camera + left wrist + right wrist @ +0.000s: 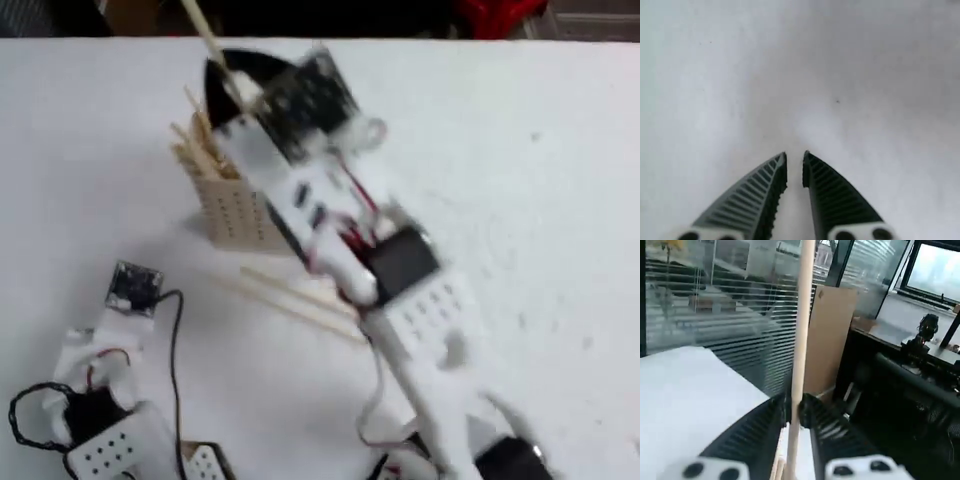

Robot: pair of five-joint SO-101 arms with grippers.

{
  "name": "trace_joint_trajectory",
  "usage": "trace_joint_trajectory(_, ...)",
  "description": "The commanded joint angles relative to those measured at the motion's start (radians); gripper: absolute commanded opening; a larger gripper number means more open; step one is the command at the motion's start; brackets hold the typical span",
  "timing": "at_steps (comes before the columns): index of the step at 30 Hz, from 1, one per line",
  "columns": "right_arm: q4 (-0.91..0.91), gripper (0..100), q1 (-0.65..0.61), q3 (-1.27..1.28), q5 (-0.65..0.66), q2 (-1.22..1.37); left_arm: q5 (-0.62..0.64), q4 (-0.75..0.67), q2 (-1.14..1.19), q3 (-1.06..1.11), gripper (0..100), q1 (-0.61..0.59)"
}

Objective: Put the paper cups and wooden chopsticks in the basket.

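Note:
A cream perforated basket (236,214) stands on the white table, with several wooden chopsticks (197,147) sticking up out of it. My right gripper (237,90) hangs just above and behind the basket, shut on one wooden chopstick (205,32) that points steeply upward. In the right wrist view that chopstick (804,315) runs up between the pinched fingers of the gripper (794,410). Two more chopsticks (300,296) lie flat on the table in front of the basket, partly under the right arm. My left gripper (795,159) points down at bare table, slightly open with nothing in it.
The left arm (110,400) sits folded at the near left corner with black cables around it. The right arm (400,300) slants across the middle of the table. Bare white table (540,180) stretches to the right.

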Motion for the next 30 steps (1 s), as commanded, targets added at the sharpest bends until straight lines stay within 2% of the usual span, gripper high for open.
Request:
trace_joint_trajectory(1,-0.07,1.8,-0.001,-0.078,-0.009,0.117,0.002,0.008,0.007,-0.003,8,0.012)
trace_joint_trajectory(5,-0.165,1.8,-0.001,0.023,-0.008,0.162,0.002,0.008,0.007,-0.003,8,0.012)
trace_joint_trajectory(11,-0.357,2.9,0.001,0.353,-0.008,0.039,0.002,0.008,0.007,-0.003,8,0.012)
trace_joint_trajectory(16,-0.298,19.0,0.008,0.488,-0.009,-0.085,0.002,0.008,0.007,-0.003,8,0.012)
trace_joint_trajectory(18,-0.226,20.5,0.008,0.496,-0.009,-0.15,0.002,0.008,0.007,-0.003,8,0.012)
trace_joint_trajectory(22,-0.008,15.5,-0.01,0.494,-0.009,-0.315,0.002,0.008,0.007,-0.003,8,0.012)
trace_joint_trajectory(26,0.297,11.5,-0.01,0.494,0.0,-0.487,0.002,0.008,0.007,-0.003,8,0.012)
trace_joint_trajectory(27,0.383,12.2,-0.016,0.494,0.017,-0.516,0.002,0.008,0.007,-0.003,8,0.012)
trace_joint_trajectory(30,0.619,17.0,-0.091,0.497,0.187,-0.526,0.002,0.008,0.007,-0.003,8,0.012)
